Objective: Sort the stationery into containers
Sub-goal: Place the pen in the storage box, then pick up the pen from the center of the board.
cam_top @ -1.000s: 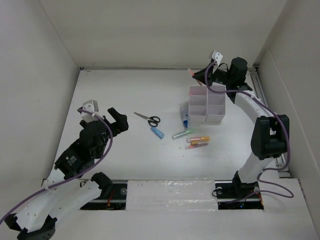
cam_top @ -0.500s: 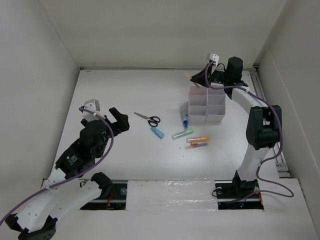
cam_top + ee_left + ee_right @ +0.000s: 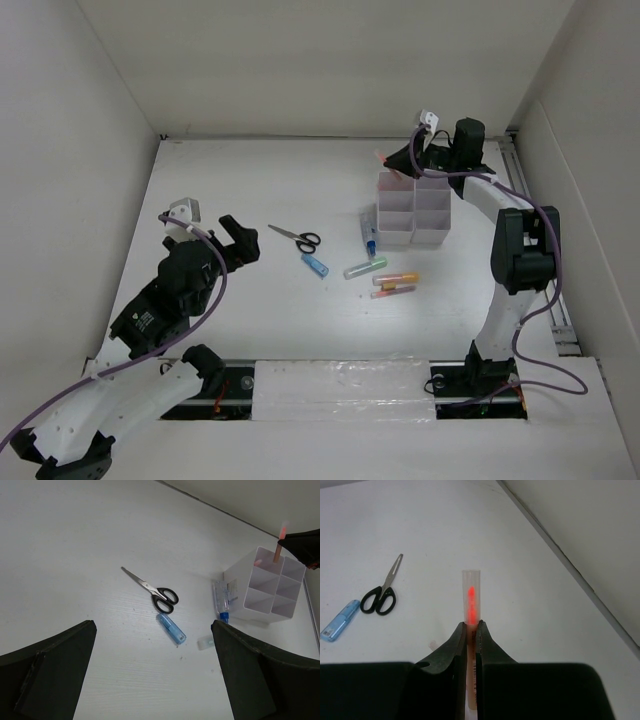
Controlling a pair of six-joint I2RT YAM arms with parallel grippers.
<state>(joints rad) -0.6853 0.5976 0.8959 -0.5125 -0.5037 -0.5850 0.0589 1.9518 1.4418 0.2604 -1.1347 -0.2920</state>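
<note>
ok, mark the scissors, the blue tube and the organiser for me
scissors [image 3: 154, 590]: left wrist view, where the blades meet the black handles.
blue tube [image 3: 172, 629]: left wrist view, middle of its body.
organiser [image 3: 236, 582]: left wrist view, outer side wall.

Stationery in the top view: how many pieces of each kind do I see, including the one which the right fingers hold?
Black-handled metal scissors: 1
Plastic markers (green marker, orange marker, pink marker): 3
Short blue plastic tube: 1
Clear blue-capped pen beside the white plastic organiser: 1
Thin red pen, held in the right fingers: 1
Total: 7
</note>
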